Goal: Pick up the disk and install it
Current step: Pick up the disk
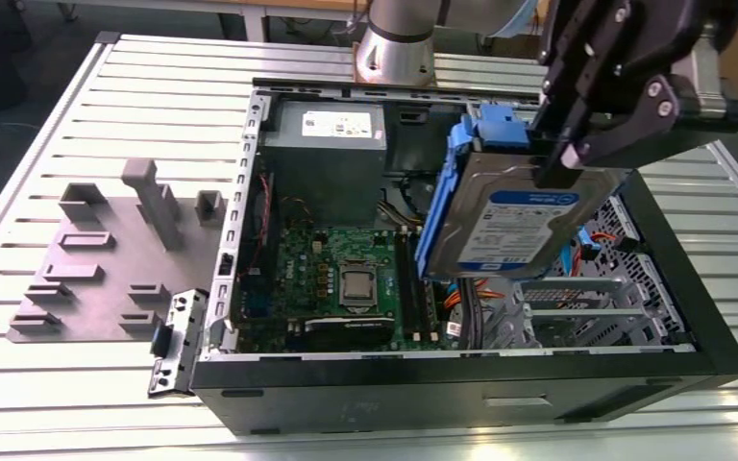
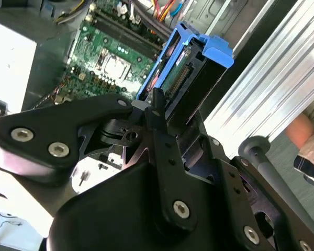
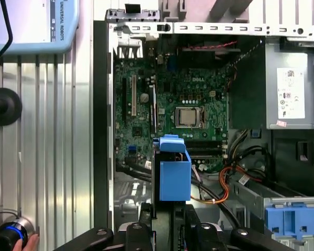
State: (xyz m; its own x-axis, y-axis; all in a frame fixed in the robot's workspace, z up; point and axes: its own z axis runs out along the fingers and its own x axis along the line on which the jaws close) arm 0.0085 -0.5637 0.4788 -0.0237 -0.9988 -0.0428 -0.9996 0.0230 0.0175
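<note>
The disk (image 1: 510,226), a silver hard drive with a white-and-blue label in a blue carrier frame, hangs tilted on edge above the open computer case (image 1: 472,370). My gripper (image 1: 561,163) is shut on its upper end, close to the blue end tab (image 1: 498,125). In the second wrist view the disk (image 2: 183,73) sticks out from between the black fingers (image 2: 156,112), over the motherboard (image 2: 104,57). The first wrist view looks down along the blue carrier (image 3: 174,172) into the case, between the motherboard (image 3: 172,104) and the cables.
A grey power-supply box (image 1: 324,144) fills the case's far corner. Another blue-tabbed caddy (image 3: 293,219) sits in the metal drive cage (image 1: 587,307). A grey fixture plate (image 1: 112,259) lies on the slatted table at the exterior view's left. A person's hand (image 3: 26,241) is beside the case.
</note>
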